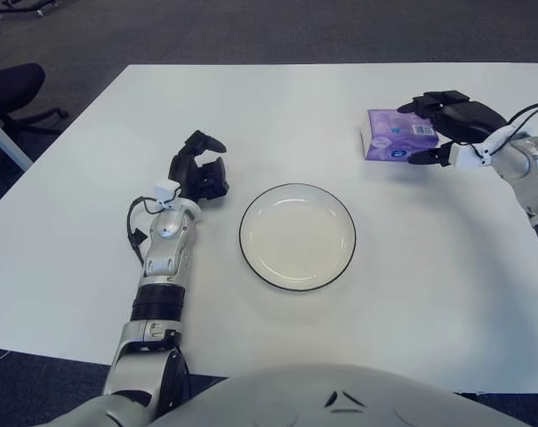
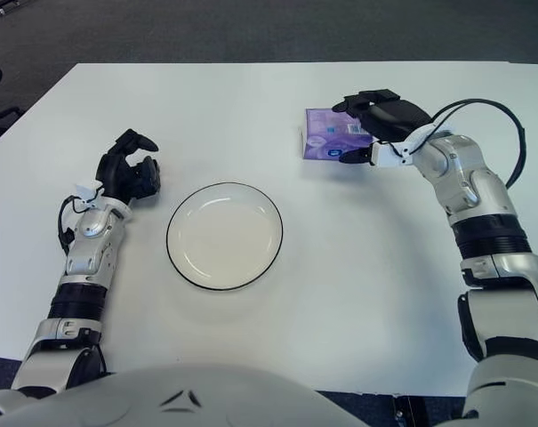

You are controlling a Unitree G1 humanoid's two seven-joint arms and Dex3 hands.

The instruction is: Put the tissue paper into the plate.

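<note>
Right hand (image 2: 373, 126) is positioned with fingers spread around the purple tissue pack (image 2: 326, 146) near the table's (image 1: 411, 294) far right edge; the plate (image 1: 297, 237) is flanked by the curled, empty left hand (image 1: 198, 171).

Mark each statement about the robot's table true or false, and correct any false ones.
1. The plate holds the tissue pack. False: the plate holds nothing; the pack lies on the table.
2. The right hand is at the tissue pack. True.
3. The left hand shows beside the plate, on its left. True.
4. The tissue pack is green. False: it is purple.
</note>
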